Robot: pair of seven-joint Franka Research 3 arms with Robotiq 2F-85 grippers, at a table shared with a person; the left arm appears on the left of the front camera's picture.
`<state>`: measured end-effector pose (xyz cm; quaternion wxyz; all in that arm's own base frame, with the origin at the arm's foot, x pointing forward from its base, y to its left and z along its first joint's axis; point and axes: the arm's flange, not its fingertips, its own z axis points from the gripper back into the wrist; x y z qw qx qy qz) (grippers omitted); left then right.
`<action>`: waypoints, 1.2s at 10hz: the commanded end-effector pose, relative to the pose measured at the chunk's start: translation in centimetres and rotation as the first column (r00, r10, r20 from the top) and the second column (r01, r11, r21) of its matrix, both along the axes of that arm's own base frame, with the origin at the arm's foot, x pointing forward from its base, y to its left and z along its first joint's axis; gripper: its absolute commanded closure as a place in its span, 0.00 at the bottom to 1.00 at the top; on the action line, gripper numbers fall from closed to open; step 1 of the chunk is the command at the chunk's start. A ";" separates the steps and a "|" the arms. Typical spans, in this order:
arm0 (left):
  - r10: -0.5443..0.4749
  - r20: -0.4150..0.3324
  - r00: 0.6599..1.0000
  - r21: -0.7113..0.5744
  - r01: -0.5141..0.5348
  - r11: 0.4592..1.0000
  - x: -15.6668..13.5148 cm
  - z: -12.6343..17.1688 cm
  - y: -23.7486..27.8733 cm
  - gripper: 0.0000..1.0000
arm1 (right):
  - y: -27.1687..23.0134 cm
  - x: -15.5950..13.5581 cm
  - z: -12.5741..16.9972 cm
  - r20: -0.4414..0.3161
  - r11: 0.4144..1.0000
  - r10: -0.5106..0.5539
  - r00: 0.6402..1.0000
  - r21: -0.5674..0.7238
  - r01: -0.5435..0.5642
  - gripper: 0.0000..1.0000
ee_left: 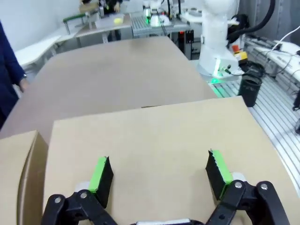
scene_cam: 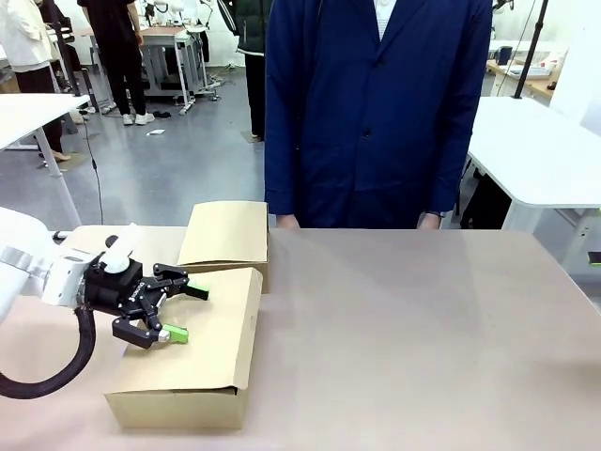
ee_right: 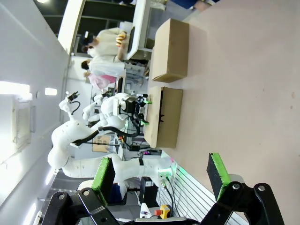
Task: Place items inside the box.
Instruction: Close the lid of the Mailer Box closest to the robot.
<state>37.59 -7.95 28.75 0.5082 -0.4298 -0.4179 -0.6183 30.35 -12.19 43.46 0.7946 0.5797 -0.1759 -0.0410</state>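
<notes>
The box [scene_cam: 192, 352] sits on the table [scene_cam: 423, 329] at about 8 o'clock, with its flaps shut. No items lie around, so the packing looks done. The left end effector [scene_cam: 178, 312] hovers over the box, open and empty. The right end effector [ee_right: 161, 176] is open too, holding nothing.

Box [scene_cam: 192, 357]: plain tan cardboard, flaps the same tan, no print seen; near side face a slightly deeper tan. Table [scene_cam: 423, 338]: matte beige-brown, unpatterned. Left gripper [scene_cam: 184, 313]: black body with bright green pads; its arm was white, with a black cable looping below. Right gripper [ee_right: 161, 176]: black linkage, same green pads. Person's coat [scene_cam: 376, 103]: dark navy blue, plain, over a white collar. Neighbouring tables [scene_cam: 540, 150]: white. Floor [scene_cam: 188, 160]: glossy grey.
</notes>
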 end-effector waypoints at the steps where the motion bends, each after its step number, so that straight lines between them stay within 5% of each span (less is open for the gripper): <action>1: 0.027 0.055 0.998 0.002 -0.028 1.000 -11.5 -2.7 -1.1 0.00 | 0.0 0.2 0.5 -0.010 1.000 -0.018 1.000 0.005 0.018 0.00; 6: 0.035 0.054 0.998 0.004 -0.036 0.999 -11.4 -1.4 -0.4 0.00 | 0.0 0.2 0.5 -0.010 1.000 -0.018 1.000 0.005 0.018 0.00; 10: 0.093 -0.145 0.985 -0.214 -0.123 0.969 -12.0 7.4 5.4 0.00 | 0.0 0.2 0.5 -0.010 1.000 -0.018 1.000 0.005 0.018 0.00; 12: 0.166 -0.349 0.922 -0.206 -0.248 0.946 -13.9 11.3 9.9 0.00 | 0.0 0.2 0.5 -0.010 1.000 -0.018 1.000 0.005 0.018 0.00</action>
